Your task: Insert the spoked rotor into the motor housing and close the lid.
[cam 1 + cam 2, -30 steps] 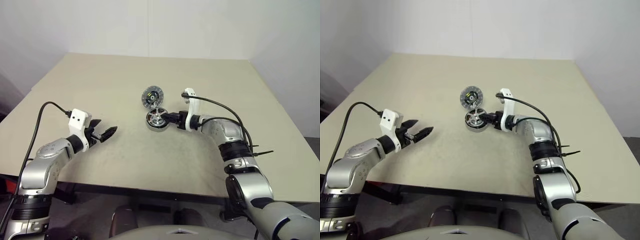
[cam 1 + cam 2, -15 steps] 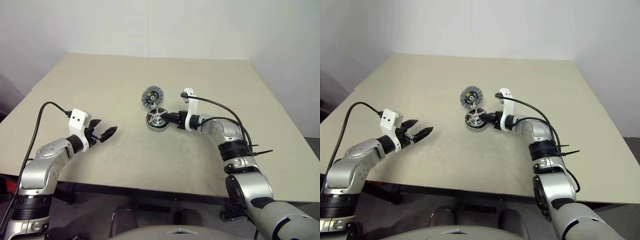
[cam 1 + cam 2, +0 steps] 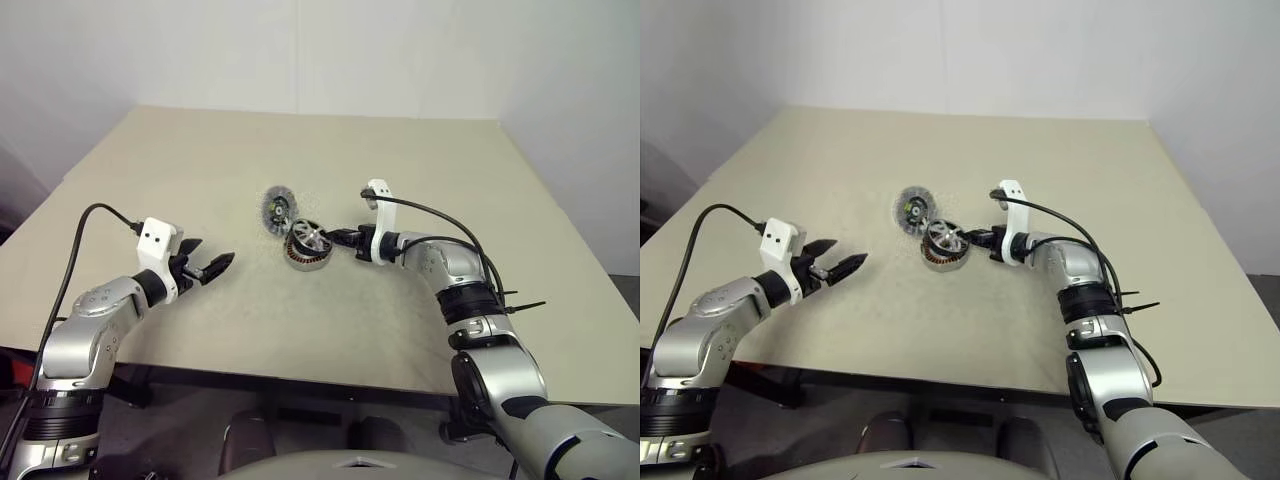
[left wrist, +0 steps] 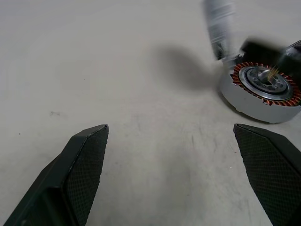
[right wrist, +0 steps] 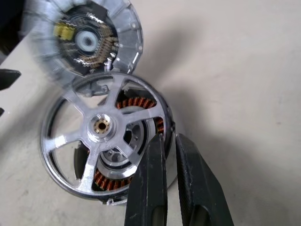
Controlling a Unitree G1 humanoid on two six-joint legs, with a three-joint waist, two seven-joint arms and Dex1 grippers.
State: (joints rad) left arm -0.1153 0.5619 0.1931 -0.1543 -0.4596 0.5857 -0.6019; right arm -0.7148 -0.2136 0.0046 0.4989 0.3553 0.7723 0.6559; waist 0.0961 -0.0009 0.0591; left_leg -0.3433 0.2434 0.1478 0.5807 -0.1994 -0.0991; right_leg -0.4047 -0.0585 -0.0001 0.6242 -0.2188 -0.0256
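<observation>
Now lid (image 3: 275,208) and motor housing (image 3: 305,247) shifted left, right tool (image 3: 335,237) narrowed on spoked rotor (image 5: 101,141).

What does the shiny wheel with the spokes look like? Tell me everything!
The rotor is a thin, shiny metal ring with silver spokes meeting at a small hub with a brass-coloured centre. It sits tilted on top of the housing, whose copper windings show between the spokes. The right claw pinches its rim. The lid, blurred, is right beside it, standing up at the housing's edge.
</observation>
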